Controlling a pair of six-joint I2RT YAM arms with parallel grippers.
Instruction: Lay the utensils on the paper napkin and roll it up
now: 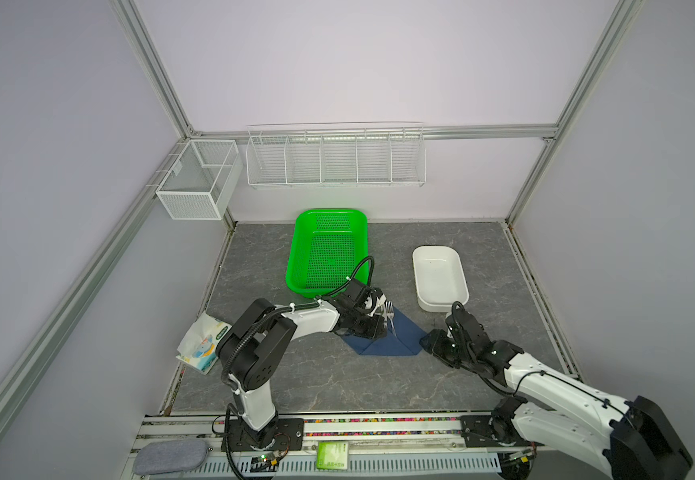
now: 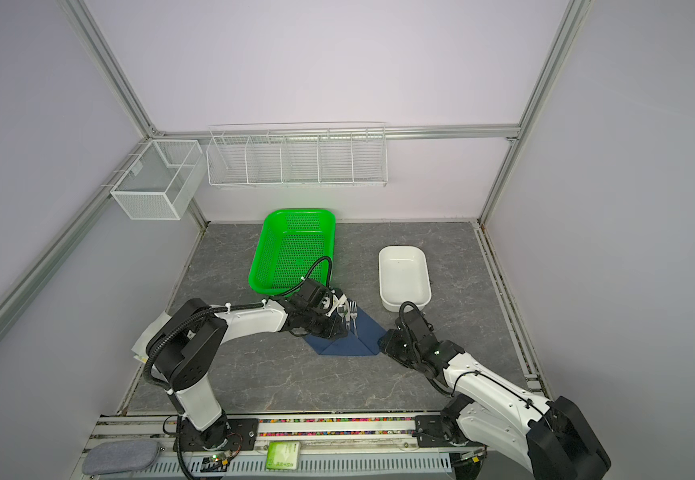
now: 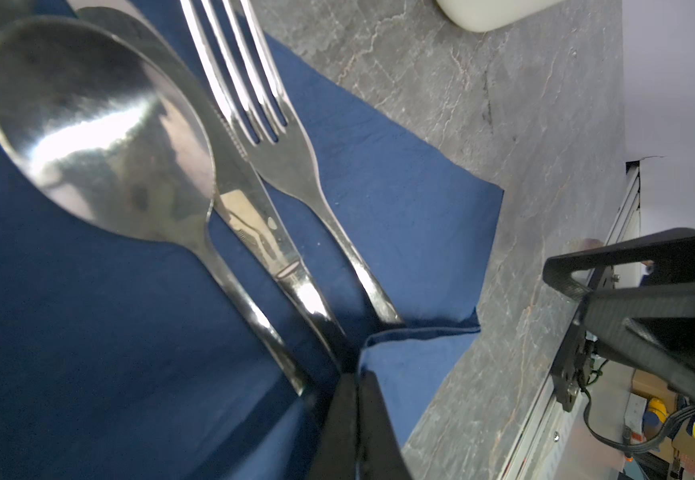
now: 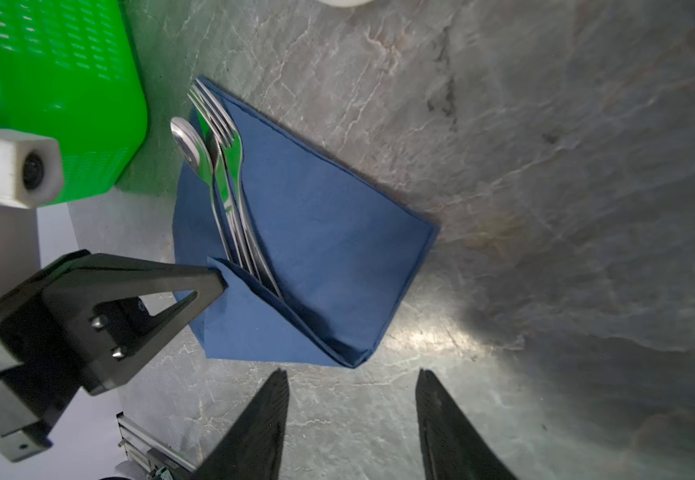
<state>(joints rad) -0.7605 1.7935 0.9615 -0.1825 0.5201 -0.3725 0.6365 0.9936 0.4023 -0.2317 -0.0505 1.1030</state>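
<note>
The handle ends of three utensils (one spoon, one knife, one fork) hide under the folded flap of the single paper napkin on the table. Closed tight, the left gripper pinches that flap's corner; the right gripper stands parted and empty, just beside the napkin.

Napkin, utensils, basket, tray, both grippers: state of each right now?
Napkin: on table, one corner folded over the handles, not rolled.
Utensils: spoon, knife, fork side by side on napkin, handles under the fold.
Left gripper: shut on napkin's folded corner.
Right gripper: open, empty, beside napkin.
Basket: empty.
Tray: empty.
</note>
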